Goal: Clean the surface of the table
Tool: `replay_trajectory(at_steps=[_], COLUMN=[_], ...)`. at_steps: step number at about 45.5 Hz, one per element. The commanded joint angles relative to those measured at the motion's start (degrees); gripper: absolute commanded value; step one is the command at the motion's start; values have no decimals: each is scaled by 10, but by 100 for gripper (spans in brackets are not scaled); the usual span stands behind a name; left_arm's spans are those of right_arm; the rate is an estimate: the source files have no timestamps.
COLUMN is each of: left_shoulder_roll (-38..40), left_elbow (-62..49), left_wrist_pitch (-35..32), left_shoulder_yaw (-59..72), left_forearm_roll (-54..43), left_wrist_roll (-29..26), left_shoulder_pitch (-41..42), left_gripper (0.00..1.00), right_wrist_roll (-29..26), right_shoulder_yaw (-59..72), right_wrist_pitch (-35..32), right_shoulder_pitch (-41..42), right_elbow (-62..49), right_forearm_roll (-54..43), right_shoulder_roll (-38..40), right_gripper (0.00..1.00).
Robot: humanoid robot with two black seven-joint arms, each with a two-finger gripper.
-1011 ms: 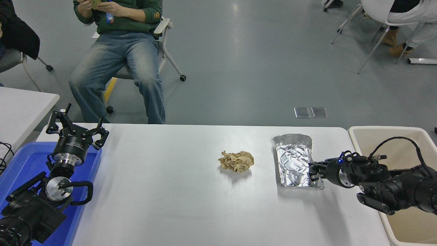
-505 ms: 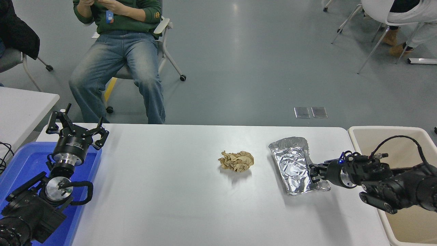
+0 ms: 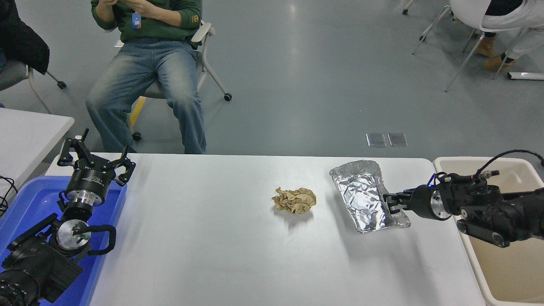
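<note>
The right black gripper (image 3: 390,203) pinches the edge of a shiny crinkled silver foil bag (image 3: 363,194) just above the big white tabletop (image 3: 212,238). A crumpled brown paper ball (image 3: 295,200) lies in the middle. The left black gripper (image 3: 94,161) is spread wide over the blue plastic bin (image 3: 29,204).

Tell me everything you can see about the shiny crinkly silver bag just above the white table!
The shiny silver foil bag looks like crumpled metallic foil, roughly rectangular and covered in wrinkles that catch the light. It hangs at a slant just above the right part of the large white table, to the right of a crumpled brown paper ball. Its far end looks open and raised. The right gripper is clamped on its right edge.
</note>
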State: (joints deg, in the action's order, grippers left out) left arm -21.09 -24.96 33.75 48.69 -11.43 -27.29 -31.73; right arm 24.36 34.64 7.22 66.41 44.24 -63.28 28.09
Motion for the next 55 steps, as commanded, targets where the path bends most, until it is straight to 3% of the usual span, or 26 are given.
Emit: replay_trajectory(at_steps=[1, 10, 26, 39, 55], left_shoulder_roll=[0, 0, 0, 0, 0], left_elbow=[0, 0, 0, 0, 0], left_wrist_pitch=[0, 0, 0, 0, 0], left_shoulder_yaw=[0, 0, 0, 0, 0], left_forearm_roll=[0, 0, 0, 0, 0], left_wrist_roll=[0, 0, 0, 0, 0], left_shoulder_pitch=[0, 0, 0, 0, 0], left_gripper=[100, 100, 100, 100, 100], right_wrist_roll=[50, 80, 80, 99, 136], right_shoulder_yaw=[-4, -26, -47, -47, -46], right_wrist_pitch=[-31, -70, -128, -179, -194], right_shoulder_pitch=[34, 72, 151, 197, 202], right_elbow=[16, 70, 185, 219, 219], right_forearm_roll=[38, 77, 80, 62, 4], right_shoulder_roll=[44, 98, 219, 312, 383], right_gripper=[0, 0, 0, 0, 0])
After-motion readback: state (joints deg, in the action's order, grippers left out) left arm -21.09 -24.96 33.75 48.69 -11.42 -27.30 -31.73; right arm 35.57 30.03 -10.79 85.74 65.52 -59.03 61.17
